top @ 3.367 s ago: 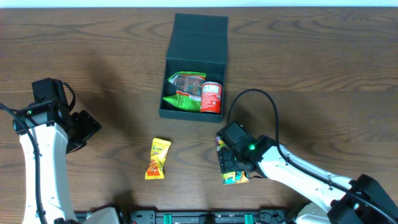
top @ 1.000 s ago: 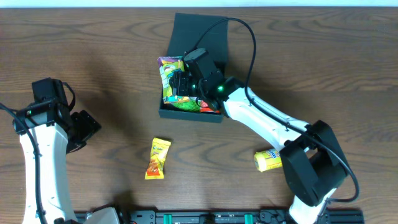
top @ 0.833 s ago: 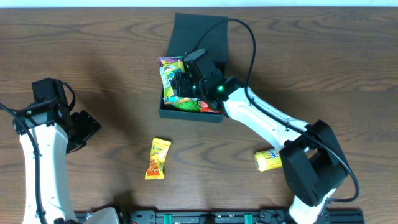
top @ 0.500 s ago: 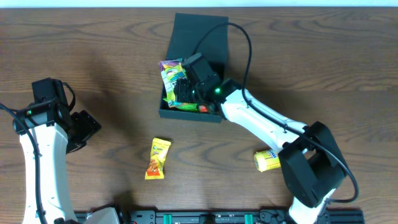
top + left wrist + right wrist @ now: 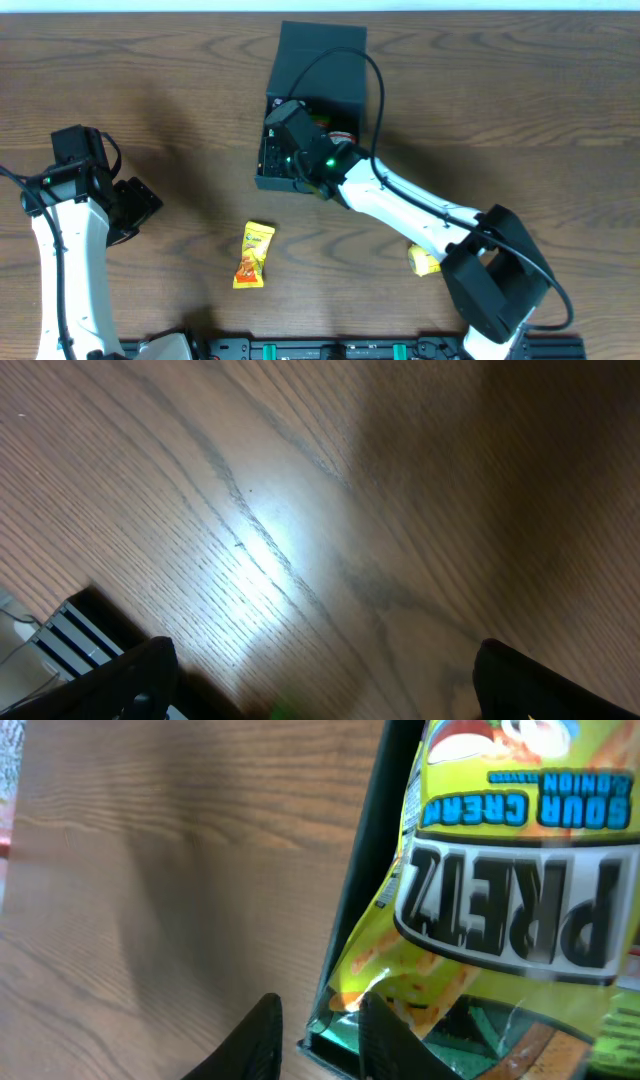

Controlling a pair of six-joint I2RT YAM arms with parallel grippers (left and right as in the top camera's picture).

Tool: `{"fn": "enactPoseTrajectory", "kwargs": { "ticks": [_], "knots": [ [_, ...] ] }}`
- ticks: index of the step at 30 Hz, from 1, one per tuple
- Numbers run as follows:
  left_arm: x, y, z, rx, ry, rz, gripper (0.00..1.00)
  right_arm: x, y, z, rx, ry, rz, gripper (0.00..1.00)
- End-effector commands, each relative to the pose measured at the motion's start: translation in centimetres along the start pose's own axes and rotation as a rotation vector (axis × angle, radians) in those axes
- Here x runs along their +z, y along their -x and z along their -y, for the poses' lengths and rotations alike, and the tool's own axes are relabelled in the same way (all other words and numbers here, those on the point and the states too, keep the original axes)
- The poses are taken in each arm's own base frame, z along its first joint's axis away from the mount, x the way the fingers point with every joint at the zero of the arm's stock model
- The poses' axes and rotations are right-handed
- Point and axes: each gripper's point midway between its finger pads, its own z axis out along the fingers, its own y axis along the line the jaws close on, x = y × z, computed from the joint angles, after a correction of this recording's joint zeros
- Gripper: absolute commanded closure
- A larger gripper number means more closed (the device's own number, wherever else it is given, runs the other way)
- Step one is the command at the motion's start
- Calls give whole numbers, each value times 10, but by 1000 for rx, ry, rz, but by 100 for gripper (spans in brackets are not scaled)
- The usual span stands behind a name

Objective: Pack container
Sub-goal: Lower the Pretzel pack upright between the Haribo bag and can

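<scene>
Right claw (image 5: pixel 272 152) dropped into container (image 5: pixel 322 58) — two packets (image 5: pixel 253 254) outside.

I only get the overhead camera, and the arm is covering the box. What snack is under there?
Observer: The right wrist camera shows a yellow Pretz packet, sour cream and onion flavour, inside the container, next to its wall.
Operator: Is the pincer squeezing it?
Observer: It looks like it isn't. The right pincer has its fingers apart, and what shows between them is the edge of the container's wall, not the packet.
</scene>
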Motion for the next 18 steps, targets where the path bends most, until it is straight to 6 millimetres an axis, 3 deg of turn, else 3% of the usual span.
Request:
{"fn": "enactPoseTrajectory", "kwargs": {
  "ticks": [1, 6, 11, 14, 18],
  "knots": [
    [1, 1, -3, -8, 16, 1, 5, -31, 37, -3, -15, 17, 95, 83],
    [1, 1, -3, -8, 16, 1, 5, -46, 56, 14, -64, -35, 140, 98],
    [1, 1, -3, -8, 16, 1, 5, -47, 61, 23, -85, -70, 154, 99],
    [1, 1, -3, -8, 16, 1, 5, -47, 64, 45, -93, -181, 181, 99],
    [1, 1, -3, -8, 16, 1, 5, -41, 51, 65, -96, -263, 132, 99]
  ]
}}
